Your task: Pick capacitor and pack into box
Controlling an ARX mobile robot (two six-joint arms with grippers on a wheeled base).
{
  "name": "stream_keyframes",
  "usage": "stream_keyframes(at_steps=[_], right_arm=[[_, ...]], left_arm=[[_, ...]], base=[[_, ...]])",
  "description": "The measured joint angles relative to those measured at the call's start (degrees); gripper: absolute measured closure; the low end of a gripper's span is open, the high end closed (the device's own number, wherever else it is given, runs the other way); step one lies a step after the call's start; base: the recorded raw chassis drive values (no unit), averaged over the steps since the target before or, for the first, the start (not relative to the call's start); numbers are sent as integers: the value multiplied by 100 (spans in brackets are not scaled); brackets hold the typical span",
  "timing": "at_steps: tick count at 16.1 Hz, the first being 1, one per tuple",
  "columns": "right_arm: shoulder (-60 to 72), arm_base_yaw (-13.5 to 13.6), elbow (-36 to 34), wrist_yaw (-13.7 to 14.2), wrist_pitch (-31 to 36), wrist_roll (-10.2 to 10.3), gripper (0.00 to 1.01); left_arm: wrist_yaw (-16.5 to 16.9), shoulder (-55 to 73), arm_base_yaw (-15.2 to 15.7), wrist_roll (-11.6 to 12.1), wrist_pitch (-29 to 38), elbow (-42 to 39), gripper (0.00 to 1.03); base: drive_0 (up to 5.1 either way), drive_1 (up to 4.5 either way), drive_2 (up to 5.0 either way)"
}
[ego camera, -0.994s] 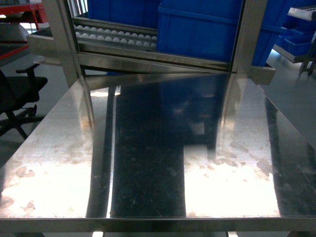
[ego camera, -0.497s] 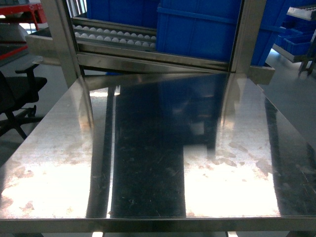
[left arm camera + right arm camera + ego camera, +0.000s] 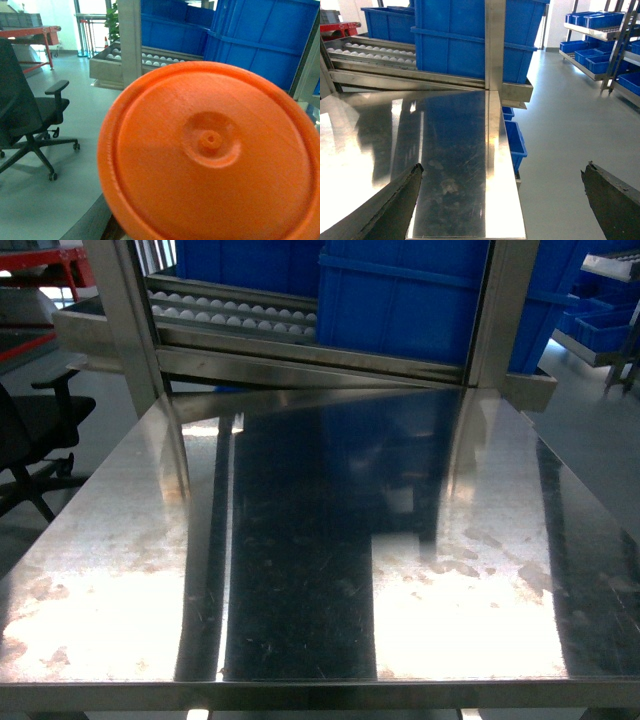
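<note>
Right gripper (image 3: 502, 200) spread wide over the table (image 3: 445, 150) edge, crates (image 3: 465, 40) beyond; left claw part-closed on the orange disc (image 3: 210, 155) filling its view.

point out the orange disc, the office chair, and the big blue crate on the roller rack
orange disc (image 3: 210, 155): left wrist view, near its raised centre hub.
office chair (image 3: 30, 117): left wrist view, on the black seat.
big blue crate (image 3: 400, 305): head view, on its front wall.

Overhead light burns two blown-out white patches into the lower left and lower right of the steel tabletop (image 3: 300, 540), dark reflections streak its middle, and the orange disc (image 3: 210, 155) filling the left wrist view is softly blurred.
</note>
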Motion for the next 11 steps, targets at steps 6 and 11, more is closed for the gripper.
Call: stream_keyframes(at_steps=[6, 11], right_arm=[[0, 0, 0, 2, -2, 0, 3], [0, 0, 0, 0, -2, 0, 3]], left_arm=[[0, -1220, 0, 2, -1204, 17, 58], [-4, -1222, 4, 2, -1333, 2, 59]], base=[[0, 0, 0], [0, 0, 0]])
